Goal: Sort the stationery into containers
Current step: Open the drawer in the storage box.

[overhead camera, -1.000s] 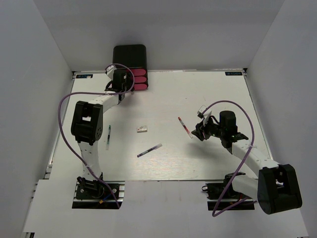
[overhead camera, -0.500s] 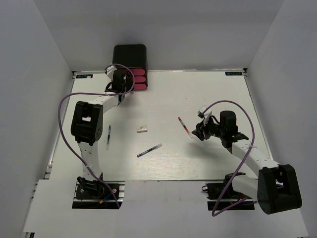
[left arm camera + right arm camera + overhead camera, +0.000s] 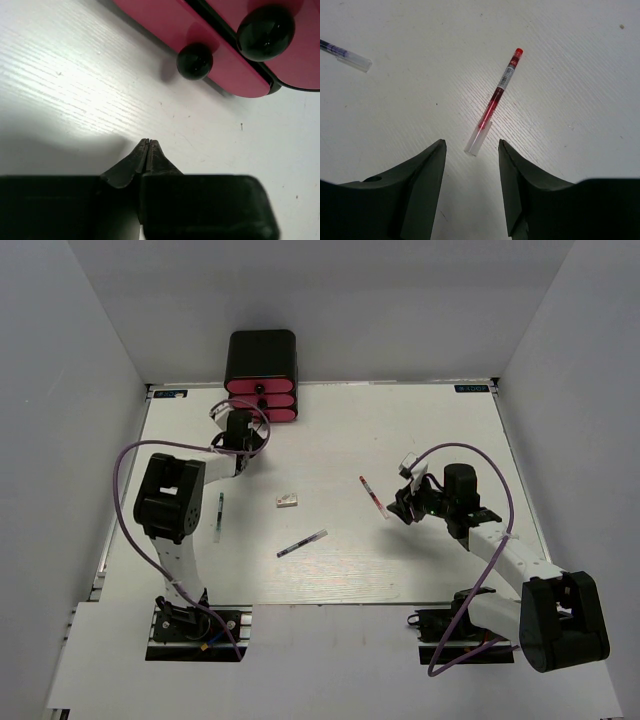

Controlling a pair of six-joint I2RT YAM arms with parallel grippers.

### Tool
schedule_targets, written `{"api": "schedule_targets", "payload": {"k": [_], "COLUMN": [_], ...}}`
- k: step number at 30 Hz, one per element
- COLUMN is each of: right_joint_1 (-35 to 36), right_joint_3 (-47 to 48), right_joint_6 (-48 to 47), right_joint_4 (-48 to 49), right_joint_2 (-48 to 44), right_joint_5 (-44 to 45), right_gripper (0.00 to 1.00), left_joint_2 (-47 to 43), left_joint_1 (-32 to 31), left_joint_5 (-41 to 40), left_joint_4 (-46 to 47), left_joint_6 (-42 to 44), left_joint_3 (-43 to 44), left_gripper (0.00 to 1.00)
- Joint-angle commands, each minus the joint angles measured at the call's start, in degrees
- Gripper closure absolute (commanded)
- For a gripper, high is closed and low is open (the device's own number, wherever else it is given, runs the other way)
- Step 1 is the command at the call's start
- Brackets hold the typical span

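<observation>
White table [image 3: 440, 430], grey walls on three sides. Black box [image 3: 261, 345] at the far edge, left of centre. Three pink drawers [image 3: 280, 401] are stacked in it, fronts facing the arms. Round black knob [image 3: 195, 61] on the lowest front, a larger-looking one on the front above.

Left gripper [image 3: 240, 422] low over the table, just in front of the drawers. Its fingers [image 3: 130, 167] are pressed together at the tips with nothing between them, near the lowest knob but apart from it.

Right gripper [image 3: 400, 507] over the right half, fingers about half open, empty. Red pen [image 3: 373, 496] flat on the table just beside it. From the wrist view its clear end sits in the gap between the fingertips, red cap pointing away, no contact visible.

Eraser [image 3: 288, 501] near the middle, white, alone. Dark pen [image 3: 302, 543] nearer the arms, lying slantwise. Thin pen [image 3: 219, 515] beside the left arm, lying roughly front to back. All four pieces are on the table, well apart from the drawers
</observation>
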Motion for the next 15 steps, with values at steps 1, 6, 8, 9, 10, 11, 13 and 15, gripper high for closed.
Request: {"api": "schedule_targets", "payload": {"k": [1,6,8,9,10,11,13,15], "right_joint_1": [0.04,0.30,0.13,0.30,0.13,0.30,0.30,0.12], "right_joint_3": [-0.86,-0.07,0.11,0.11,0.11,0.28,0.38,0.55], "right_joint_6": [-1.32,-2.11,-2.20,-2.29,-2.37,-2.38,-2.46,-2.55], "right_joint_4": [0.64,0.03,-0.15,-0.41,-0.33,-0.41,-0.50,-0.41], "right_joint_2": [-0.42,-0.33,-0.42,-0.24,-0.33,-0.33,-0.42,-0.24], "right_joint_5": [-2.02,-3.08,-3.26,-3.43,-3.43,-3.43,-3.43,-3.26], "right_gripper": [0.48,0.41,0.41,0.41,0.41,0.41,0.41,0.41], "left_joint_2": [-7.06,-7.68,-7.68,-6.72,-6.10,-4.79,-3.47,-1.63], "left_joint_1": [-0.15,-0.15,0.37,0.38,0.38,0.38,0.90,0.90], "left_joint_5": [-0.38,-0.39,0.13,0.66,2.06,2.07,2.07,2.69], "left_joint_4": [1.69,0.38,-0.23,-1.20,-1.21,-2.16,-3.48,-4.01], "left_joint_6": [1.06,2.11,3.95,3.96,5.70,6.41,9.04,10.19], "left_joint_3": [-1.37,-0.69,1.07,2.91,3.97,5.02,8.36,11.27], "left_gripper": [0.86,0.51,0.44,0.42,0.41,0.41,0.40,0.40]}}
